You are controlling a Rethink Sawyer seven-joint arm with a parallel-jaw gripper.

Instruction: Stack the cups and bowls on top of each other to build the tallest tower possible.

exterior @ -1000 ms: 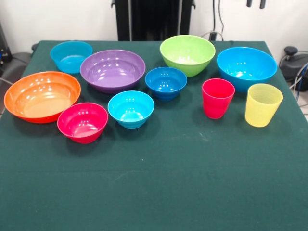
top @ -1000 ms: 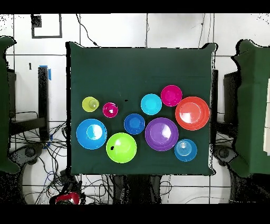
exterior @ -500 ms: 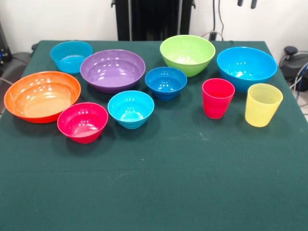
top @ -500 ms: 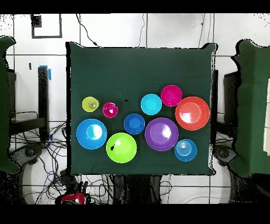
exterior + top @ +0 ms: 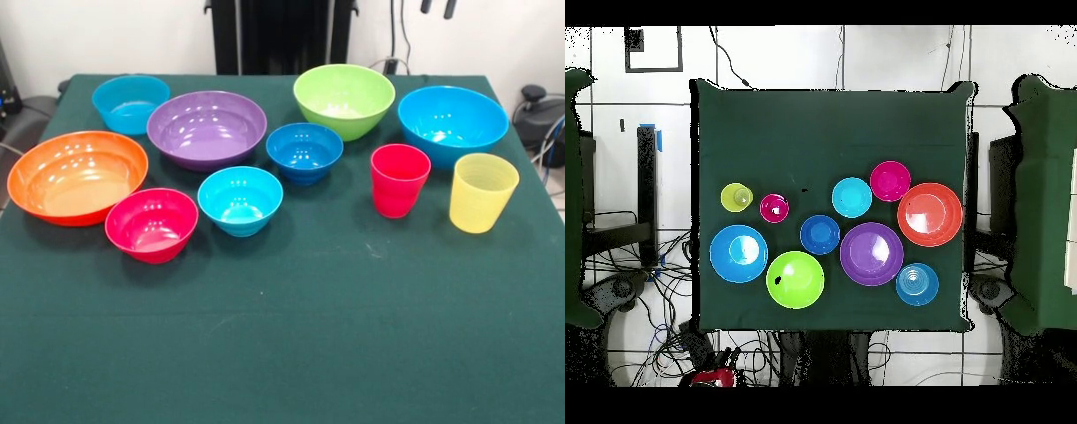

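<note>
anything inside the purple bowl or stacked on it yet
No. The purple bowl is empty and open in both views, nothing on it; what lies under it is covered.

i see a dark green cloth-covered table [image 5: 291, 336] before a white wall [image 5: 106, 35]; from above, a pale tiled floor [image 5: 895, 55] surrounds it, tangled black cables [image 5: 655, 300] trailing near my base

No readable text, labels or numbers.

tool [image 5: 437, 7]: two dark slim fingertips at top edge | arm [image 5: 713, 377]: red and black, cabled
</note>
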